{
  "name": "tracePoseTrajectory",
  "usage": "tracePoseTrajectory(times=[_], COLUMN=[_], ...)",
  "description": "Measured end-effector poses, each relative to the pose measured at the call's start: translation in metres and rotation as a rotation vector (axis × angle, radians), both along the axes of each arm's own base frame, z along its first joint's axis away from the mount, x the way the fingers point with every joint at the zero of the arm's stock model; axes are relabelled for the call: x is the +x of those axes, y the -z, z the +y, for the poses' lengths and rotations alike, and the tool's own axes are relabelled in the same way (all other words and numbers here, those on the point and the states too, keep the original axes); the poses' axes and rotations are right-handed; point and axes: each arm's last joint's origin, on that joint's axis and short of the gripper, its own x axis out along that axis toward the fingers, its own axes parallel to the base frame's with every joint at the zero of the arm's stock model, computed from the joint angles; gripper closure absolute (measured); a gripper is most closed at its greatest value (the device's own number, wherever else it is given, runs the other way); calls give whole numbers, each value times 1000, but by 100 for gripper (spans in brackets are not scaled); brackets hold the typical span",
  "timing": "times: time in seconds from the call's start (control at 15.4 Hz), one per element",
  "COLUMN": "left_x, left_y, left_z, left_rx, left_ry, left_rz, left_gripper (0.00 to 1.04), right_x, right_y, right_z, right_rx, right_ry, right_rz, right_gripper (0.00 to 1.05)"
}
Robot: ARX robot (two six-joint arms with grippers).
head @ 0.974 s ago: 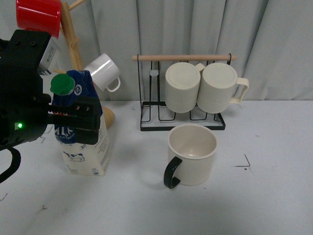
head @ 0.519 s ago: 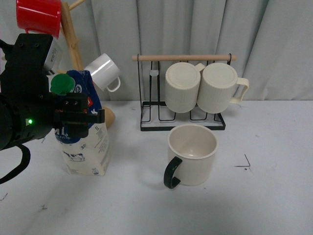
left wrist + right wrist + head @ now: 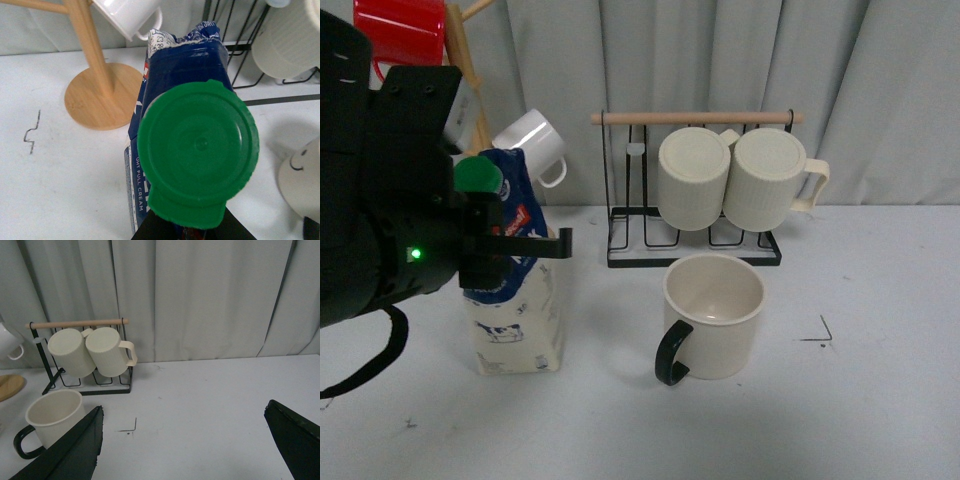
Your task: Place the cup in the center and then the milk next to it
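Note:
The cup [image 3: 713, 315], a wide cream mug with a black handle, stands upright at the table's middle, handle toward the front left. It also shows in the right wrist view [image 3: 52, 417], and at the edge of the left wrist view [image 3: 302, 175] with its smiley face. The milk [image 3: 515, 315], blue on top with a green cap [image 3: 197, 150], stands upright on the table left of the cup, a gap between them. My left gripper [image 3: 508, 245] is shut on the carton's upper part. My right gripper [image 3: 185, 450] is open and empty, above bare table right of the cup.
A black wire rack [image 3: 620, 215] holding two ribbed cream mugs [image 3: 695, 180] stands just behind the cup. A wooden mug tree [image 3: 97, 95] with a small white mug [image 3: 532, 145] and a red mug [image 3: 400, 35] stands behind the milk. A curtain hangs at the back.
My left gripper has carried the milk to the right, toward the cup. The cup and the rack have not moved.

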Motion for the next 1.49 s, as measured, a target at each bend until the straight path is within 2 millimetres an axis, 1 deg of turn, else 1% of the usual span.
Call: tracePoseTrajectory(times=[0.06,0.13,0.32,0.52,0.78,1.04,1.1,1.36,1.49], left_x=[-1,0,5,10,10,11,11,7,-4], left_y=[-2,-11,-19,-10,-7,1,6,-5,-18], left_z=[-7,-22,-29,-38,-55,-60,-62,-70,-63], left_rx=[-4,-22,-31,-8,-24,-21,-16,-31,1], left_ry=[10,34,29,12,55,61,64,119,155], left_rz=[-4,-41,-75,-54,-52,-32,-21,-60,-107], left_gripper=[101,101,101,101,101,101,93,49,28], right_x=[0,0,0,0,0,0,0,0,0], right_y=[0,0,0,0,0,0,0,0,0], right_z=[0,0,0,0,0,0,0,0,0], right_rx=[0,0,0,0,0,0,0,0,0], right_ry=[0,0,0,0,0,0,0,0,0], right_rz=[0,0,0,0,0,0,0,0,0], right_gripper=[6,6,6,6,6,6,6,6,6])
